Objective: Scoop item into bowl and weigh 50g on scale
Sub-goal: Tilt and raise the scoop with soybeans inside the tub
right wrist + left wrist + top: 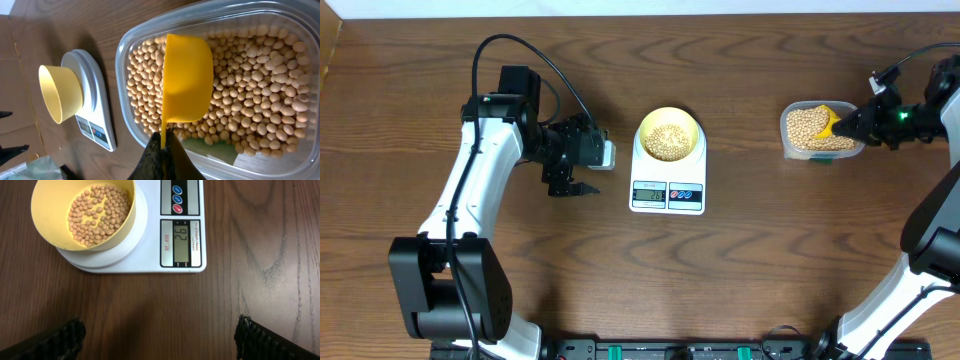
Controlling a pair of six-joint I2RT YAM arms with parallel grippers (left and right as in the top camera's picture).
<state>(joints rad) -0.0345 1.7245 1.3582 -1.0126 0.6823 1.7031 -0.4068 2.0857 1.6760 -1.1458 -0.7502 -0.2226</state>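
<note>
Right gripper (163,142) clamped on yellow scoop (187,80) handle, scoop over beans (250,75) inside clear container (125,45), right of scale (145,255). Pale bowl (50,210) sits on scale, beans across its bottom. Left gripper (572,188) jaws wide, empty, left of scale.

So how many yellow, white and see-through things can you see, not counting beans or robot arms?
Yellow: 2, the small round pale yellow bowl and the yellow plastic scoop
White: 1, the flat white kitchen scale
See-through: 1, the clear plastic container
Total: 4
</note>
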